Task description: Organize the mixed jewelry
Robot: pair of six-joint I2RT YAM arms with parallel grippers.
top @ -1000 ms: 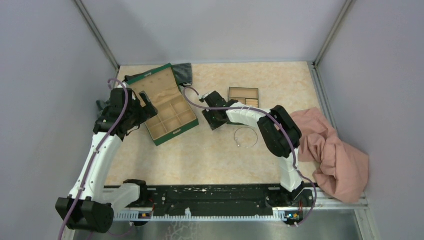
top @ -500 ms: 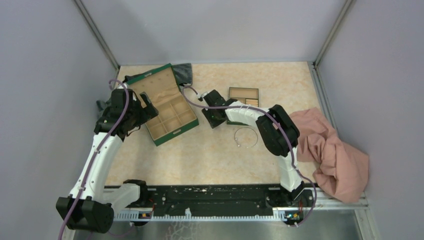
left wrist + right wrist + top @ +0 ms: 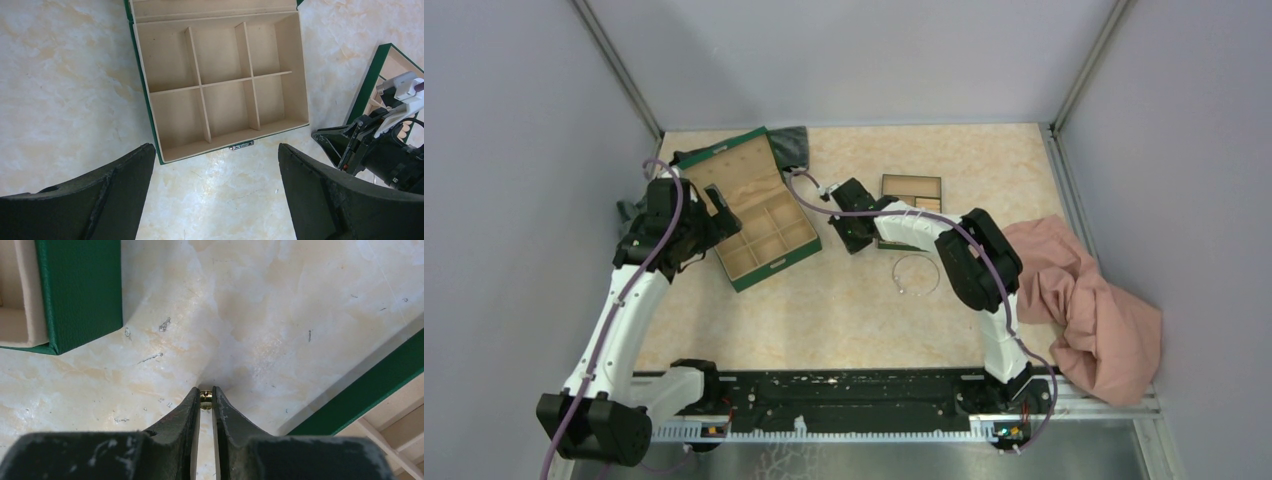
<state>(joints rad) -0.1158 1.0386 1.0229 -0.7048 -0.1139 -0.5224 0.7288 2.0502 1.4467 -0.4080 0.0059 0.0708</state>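
Two dark right fingers (image 3: 192, 407) are pinched shut on a tiny gold-coloured bead (image 3: 205, 399), which sits squarely between their tips. It is close over the pale marbled surface (image 3: 280, 305), though I can't tell whether it touches. Just left of those tips I see a corner of the green box with tan compartments (image 3: 80, 285). To their right runs the green edge of the small tan wooden compartment tray (image 3: 360, 390). On the top camera, the thin silvery wire hoop (image 3: 902, 288) lies flat on the surface, apart from the right fingers and toward the arm bases. My left fingers (image 3: 120, 180) are spread wide with nothing in them, hovering above the box; its six compartments show between them.
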